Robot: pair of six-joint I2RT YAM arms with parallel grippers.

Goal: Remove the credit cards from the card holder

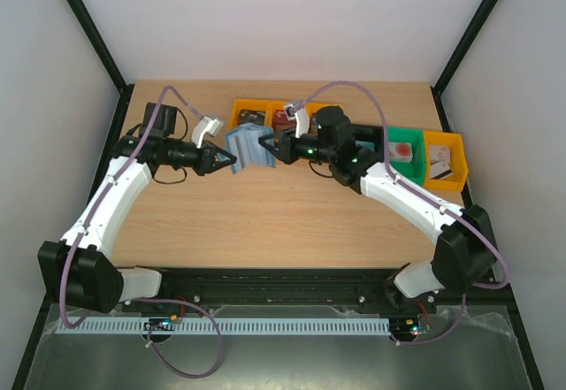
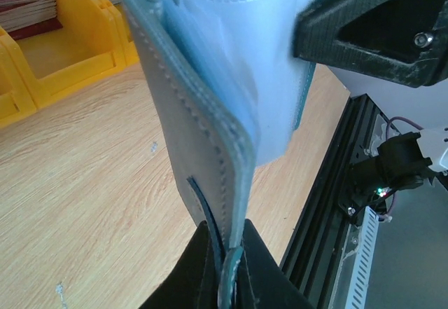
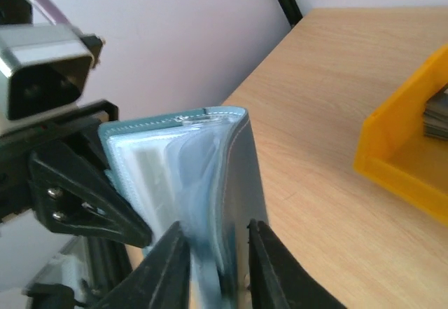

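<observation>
Top cam: the card holder (image 1: 248, 149) is betw. my 2 claws, L claw (image 1: 221, 162) pinching its left edge, R claw (image 1: 268, 149) partly open at its right edge. Holder hangs above the table (image 1: 265, 222); yellow bins (image 1: 250, 111) just behind holder.
L wrist cam: my L jaws are narrow, clamped on holder's stitched cover edge; R claw is partly open at holder's far side.
R wrist cam: R jaws partly open around holder's cover. Whitish credit cards (image 3: 150, 176) sit inside holder's clear sleeves; can't tell how many.
</observation>
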